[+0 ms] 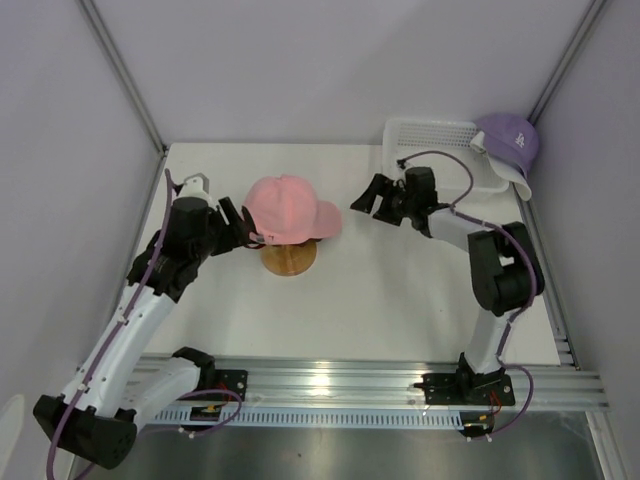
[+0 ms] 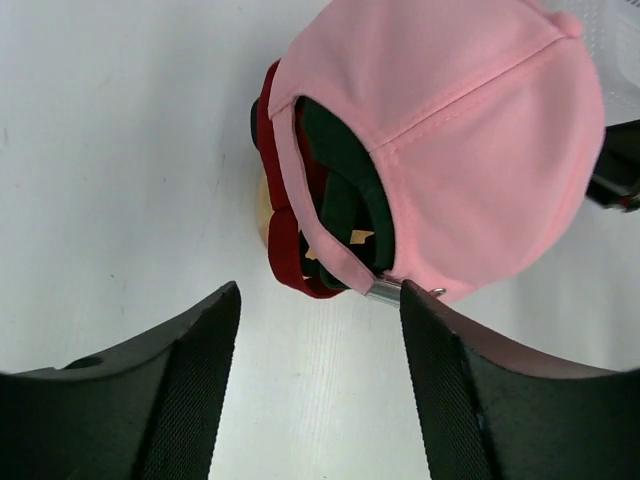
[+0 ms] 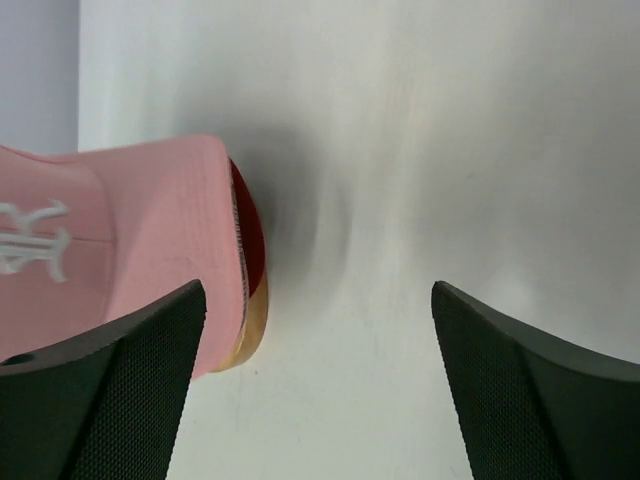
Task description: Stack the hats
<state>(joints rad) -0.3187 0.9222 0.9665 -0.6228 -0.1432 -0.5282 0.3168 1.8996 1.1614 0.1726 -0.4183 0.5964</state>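
A pink hat (image 1: 290,205) tops the stack on a wooden stand (image 1: 288,258) at the table's middle. In the left wrist view the pink hat (image 2: 470,130) covers a black hat (image 2: 345,190) and a red hat (image 2: 285,240), whose back straps show. My left gripper (image 1: 245,228) stands open just left of the stack; its jaws (image 2: 318,290) hold nothing, and the pink strap's metal buckle (image 2: 385,290) lies at the right fingertip. My right gripper (image 1: 365,200) is open beside the pink brim (image 3: 130,250), nothing between its jaws (image 3: 318,290). A lavender hat (image 1: 510,140) rests on the basket's right edge.
A white mesh basket (image 1: 435,150) stands at the back right corner, with the right arm's cable looping over it. Grey walls enclose the table on three sides. The stand's wooden base (image 3: 250,330) shows under the red brim (image 3: 250,235).
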